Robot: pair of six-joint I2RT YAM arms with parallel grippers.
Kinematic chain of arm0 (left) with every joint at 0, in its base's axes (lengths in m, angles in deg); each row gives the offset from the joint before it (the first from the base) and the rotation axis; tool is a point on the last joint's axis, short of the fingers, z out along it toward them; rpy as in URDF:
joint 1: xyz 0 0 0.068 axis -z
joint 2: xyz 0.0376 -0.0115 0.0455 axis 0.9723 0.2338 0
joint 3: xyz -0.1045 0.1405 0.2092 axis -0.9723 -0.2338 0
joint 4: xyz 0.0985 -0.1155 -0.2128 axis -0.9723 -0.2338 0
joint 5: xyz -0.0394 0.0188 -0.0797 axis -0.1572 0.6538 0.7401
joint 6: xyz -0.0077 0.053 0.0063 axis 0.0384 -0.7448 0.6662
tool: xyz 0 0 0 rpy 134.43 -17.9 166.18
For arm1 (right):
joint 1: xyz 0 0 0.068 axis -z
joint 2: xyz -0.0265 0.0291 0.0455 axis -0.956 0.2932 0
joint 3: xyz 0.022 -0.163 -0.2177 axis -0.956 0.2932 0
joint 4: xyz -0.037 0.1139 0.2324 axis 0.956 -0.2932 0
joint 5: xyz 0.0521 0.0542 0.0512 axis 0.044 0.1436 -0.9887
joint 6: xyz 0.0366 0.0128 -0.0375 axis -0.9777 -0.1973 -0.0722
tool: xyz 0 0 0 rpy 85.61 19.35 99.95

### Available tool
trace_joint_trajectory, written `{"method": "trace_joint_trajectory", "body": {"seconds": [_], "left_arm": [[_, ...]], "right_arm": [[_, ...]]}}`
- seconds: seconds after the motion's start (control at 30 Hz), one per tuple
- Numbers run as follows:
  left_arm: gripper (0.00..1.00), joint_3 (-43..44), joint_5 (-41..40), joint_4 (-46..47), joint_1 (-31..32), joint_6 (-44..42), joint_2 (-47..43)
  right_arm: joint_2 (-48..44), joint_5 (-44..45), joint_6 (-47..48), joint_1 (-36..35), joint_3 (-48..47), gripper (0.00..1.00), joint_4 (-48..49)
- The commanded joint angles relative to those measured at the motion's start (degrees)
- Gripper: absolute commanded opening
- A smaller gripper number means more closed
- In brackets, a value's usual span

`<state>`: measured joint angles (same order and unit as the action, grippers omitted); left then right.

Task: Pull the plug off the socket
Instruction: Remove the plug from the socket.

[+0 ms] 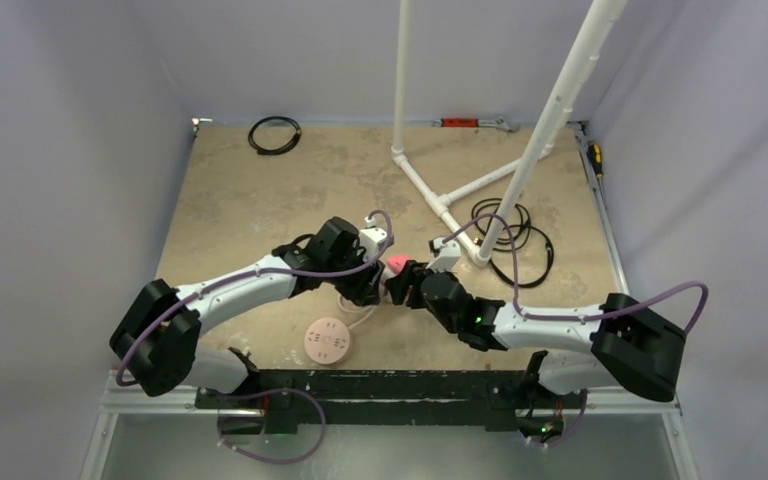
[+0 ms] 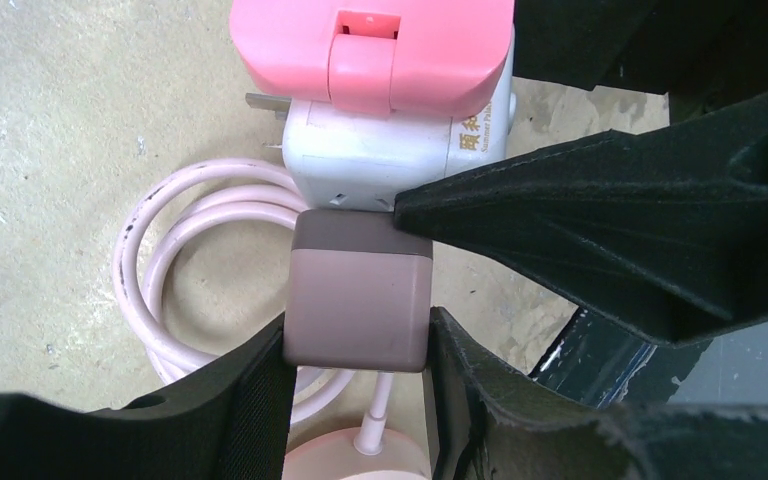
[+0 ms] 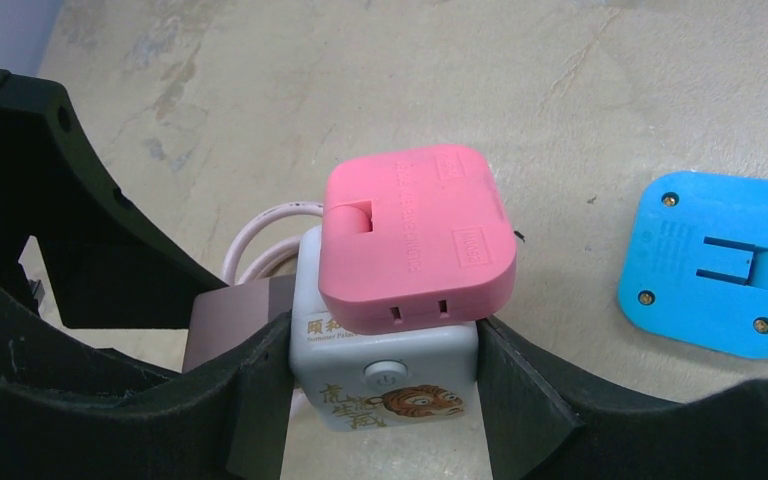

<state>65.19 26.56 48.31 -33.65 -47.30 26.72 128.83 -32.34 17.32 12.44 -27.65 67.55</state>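
Observation:
The socket (image 3: 385, 375), a white-grey cube with a tiger print, is clamped between my right gripper's (image 3: 385, 400) fingers. The plug (image 2: 360, 300), a dusky-pink rounded-square head, sits against the cube's (image 2: 380, 160) side face. My left gripper (image 2: 360, 370) is shut on the plug's two sides. The plug's thin pink cable (image 2: 160, 250) lies coiled on the table beneath. A bright pink flat adapter (image 3: 415, 240) sits on the cube's top face. In the top view both grippers (image 1: 365, 285) (image 1: 405, 285) meet at mid-table.
A round pink disc with holes (image 1: 328, 341) lies near the front, below the left gripper. A blue flat adapter (image 3: 715, 265) lies to the right of the cube. A white pipe frame (image 1: 440, 200) and black cables (image 1: 515, 235) stand behind on the right; a black coil (image 1: 274, 134) lies far back.

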Motion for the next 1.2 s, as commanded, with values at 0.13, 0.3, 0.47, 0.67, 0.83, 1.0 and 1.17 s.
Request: {"method": "trace_joint_trajectory", "body": {"seconds": [0.13, 0.3, 0.47, 0.67, 0.83, 1.0, 1.17], "left_arm": [[0.00, 3.2, 2.2, 2.4, 1.4, -1.4, -0.4], [0.00, 3.3, 7.8, 2.5, 1.3, -2.3, -0.9], [0.00, 3.1, 15.2, 3.7, 0.2, -2.0, -1.4], [0.00, 2.8, 21.3, 4.9, -2.3, -1.2, -1.6], [0.00, 2.5, 22.4, 5.4, -2.5, -0.9, -1.5], [0.00, 2.7, 16.8, 3.9, -2.6, -1.8, -1.4], [0.00, 2.0, 9.9, 3.5, -2.0, -1.8, -2.6]], "right_arm": [[-0.4, 3.1, -3.2, -0.2, -1.6, 0.00, 2.9], [-2.7, -1.9, -0.3, -0.1, 2.9, 0.00, 11.1], [-6.0, -5.5, 3.8, 0.7, 5.6, 0.00, 15.6], [-10.0, -17.6, 5.3, 7.0, 10.9, 0.00, 23.2], [-11.3, -22.6, 7.1, 8.6, 11.6, 0.00, 24.9], [-12.3, -20.4, 6.5, 8.6, 11.3, 0.00, 22.8], [-12.0, -17.4, 5.5, 8.6, 9.2, 0.00, 17.5]]}}
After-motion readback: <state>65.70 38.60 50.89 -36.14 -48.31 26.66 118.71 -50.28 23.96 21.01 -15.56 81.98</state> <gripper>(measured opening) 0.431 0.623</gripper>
